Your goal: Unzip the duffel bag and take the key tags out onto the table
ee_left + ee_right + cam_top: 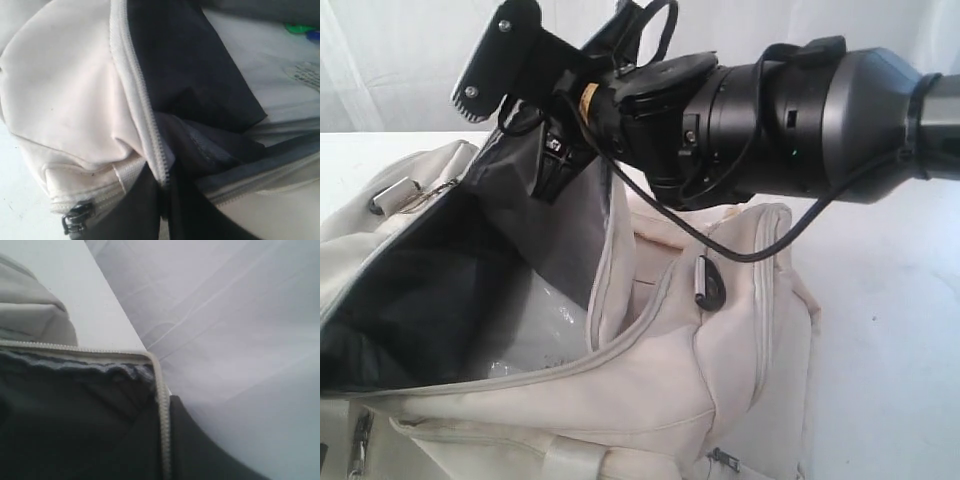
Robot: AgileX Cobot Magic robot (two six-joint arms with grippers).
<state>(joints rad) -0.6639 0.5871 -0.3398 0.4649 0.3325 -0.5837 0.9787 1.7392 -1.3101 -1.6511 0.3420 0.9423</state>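
Cream fabric fills most of what I see: the bag (650, 400) lies on the white table (900, 330), mouth up and unzipped, with its dark lining (420, 300) showing. Its long axis runs across the exterior view. The right end, with a black strap ring (708, 285), is in sight, and the left end is cut off by the frame.

My right arm (800, 110) reaches in from the right and covers the bag's far side, and its cable (760, 252) droops over the right end. A flap of lining hangs raised at my right pincer (505, 90). The wrist camera's mount juts clear above the flap, and that pincer is clamped shut. The right wrist view adds only a zip edge (160, 405) pinched between two dark fingers, with the table and a pale curtain (240, 340) beyond.

My left pincer (164, 182), unseen from outside, is pressed together on the bag's zip edge. Only its wrist view finds the tags (300, 28): green and blue bits inside the bag, on a white printed sheet (300, 75). A dark zip pull (77, 218) sits on the outer seam near that pincer.
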